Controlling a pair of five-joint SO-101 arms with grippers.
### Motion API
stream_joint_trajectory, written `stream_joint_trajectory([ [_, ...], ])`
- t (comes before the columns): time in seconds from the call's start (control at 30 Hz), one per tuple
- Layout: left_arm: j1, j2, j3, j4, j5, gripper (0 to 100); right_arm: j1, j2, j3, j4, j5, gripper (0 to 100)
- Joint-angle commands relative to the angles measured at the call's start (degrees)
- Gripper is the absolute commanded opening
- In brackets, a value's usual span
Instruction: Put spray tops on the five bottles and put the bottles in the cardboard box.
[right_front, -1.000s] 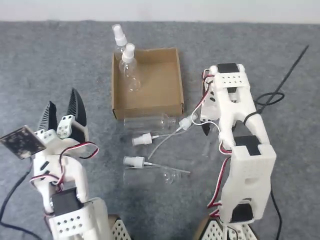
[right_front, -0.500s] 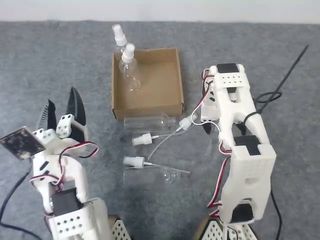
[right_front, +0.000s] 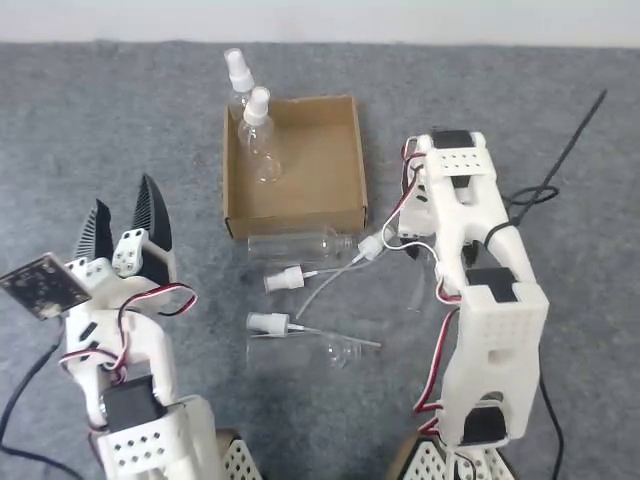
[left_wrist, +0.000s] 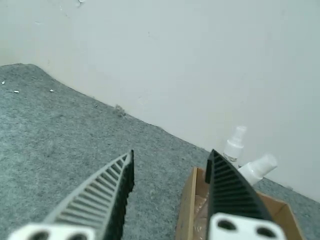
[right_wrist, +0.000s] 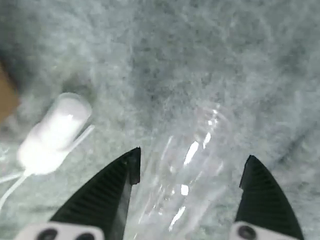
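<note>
clear plastic bottle (right_wrist: 186, 189): lies on the grey desk between the wide-spread jaws of the right end effector (right_wrist: 191, 157), with a white spray top (right_wrist: 55, 131) just beside it. step judged: grasping this bottle, so the next move calls for closing squarely on it. left end effector (right_front: 125, 218): partly open, holding nothing.

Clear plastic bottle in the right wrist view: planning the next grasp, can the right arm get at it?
Probably yes: the right gripper is open over the clear plastic bottle, a jaw either side, nothing between them; the white spray top lies aside.
</note>
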Motion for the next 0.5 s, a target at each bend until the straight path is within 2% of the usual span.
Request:
stream_joint_trajectory([
  [0.0,0.0,-1.1,-0.7,-1.8,0.3,22,1.2,-0.1,-3.0,-0.7,-0.7,26.8],
  [0.47,0.0,-1.1,-0.7,-1.8,0.3,22,1.3,-0.2,-6.5,3.6,-0.9,26.7],
])
